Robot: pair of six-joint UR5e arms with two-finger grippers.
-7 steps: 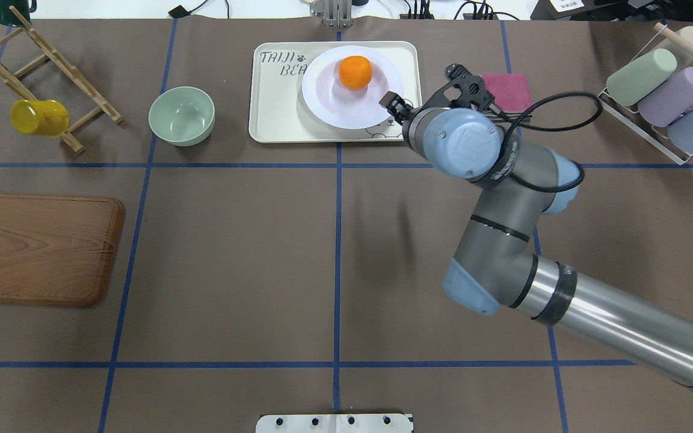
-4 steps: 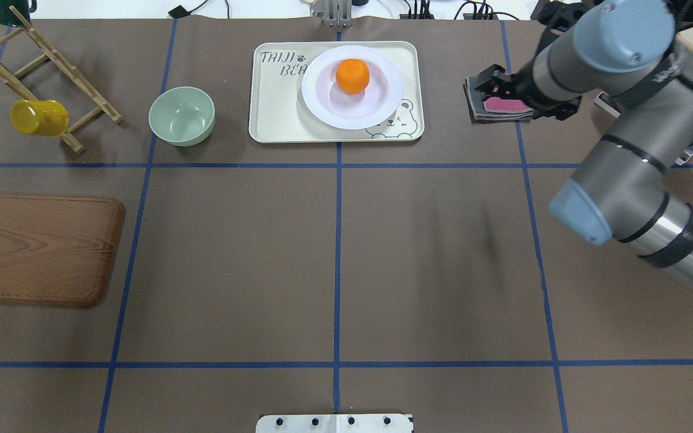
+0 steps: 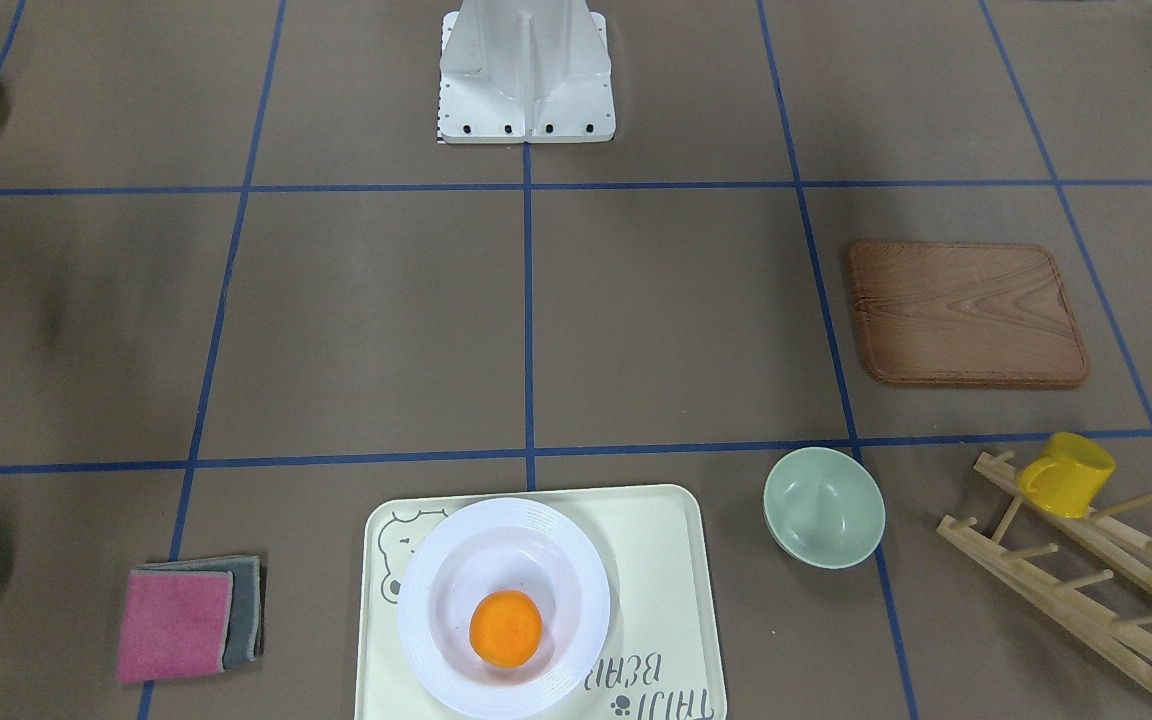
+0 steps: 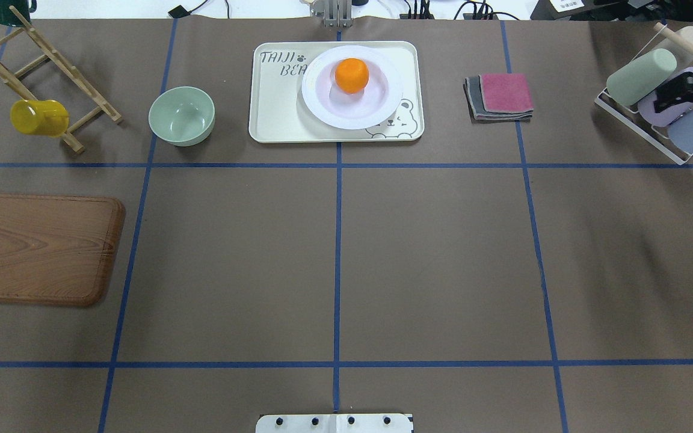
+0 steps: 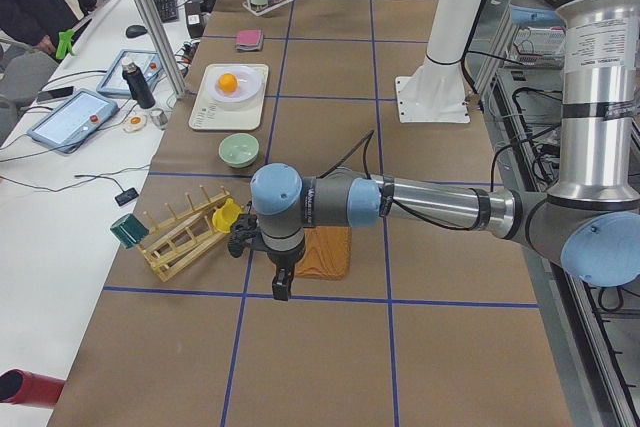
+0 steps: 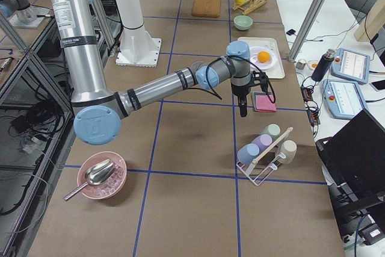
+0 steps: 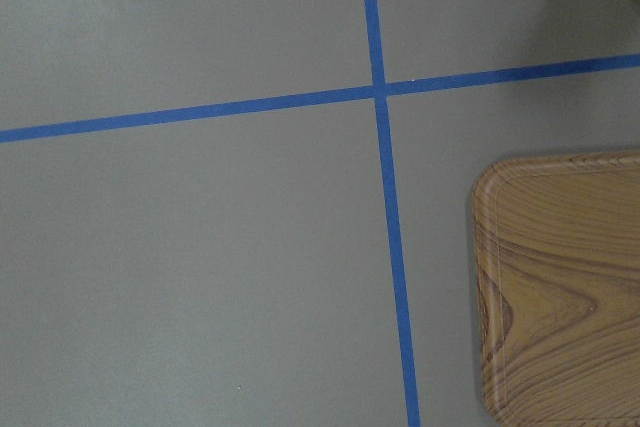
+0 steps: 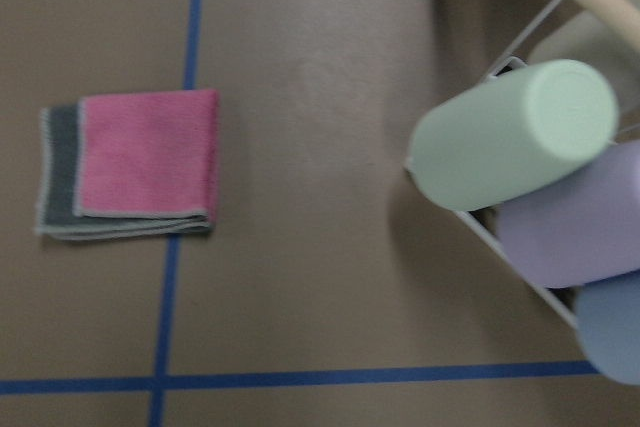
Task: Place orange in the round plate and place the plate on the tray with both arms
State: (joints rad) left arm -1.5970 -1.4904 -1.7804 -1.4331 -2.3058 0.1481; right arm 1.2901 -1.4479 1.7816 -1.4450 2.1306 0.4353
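The orange (image 4: 352, 75) lies in the white round plate (image 4: 322, 108), and the plate rests on the cream tray (image 4: 274, 114) at the far middle of the table. The front-facing view shows the same: orange (image 3: 505, 627), plate (image 3: 426, 600), tray (image 3: 666, 560). My right gripper (image 4: 680, 93) hangs at the right edge over the cup rack, far from the tray; it is open. My left gripper (image 5: 281, 290) shows only in the exterior left view, above the wooden board's end, and it is open.
A pale-green bowl (image 4: 181, 115) stands left of the tray, and a folded pink and grey cloth (image 4: 500, 96) lies right of it. A yellow mug (image 4: 38, 117) hangs on a wooden rack. The wooden board (image 4: 40, 249) is at the left, the cup rack (image 4: 641, 78) far right.
My right arm has drawn back from the plate's rim, swung right over the cloth and out to the cup rack. Plate and orange stay on the tray.
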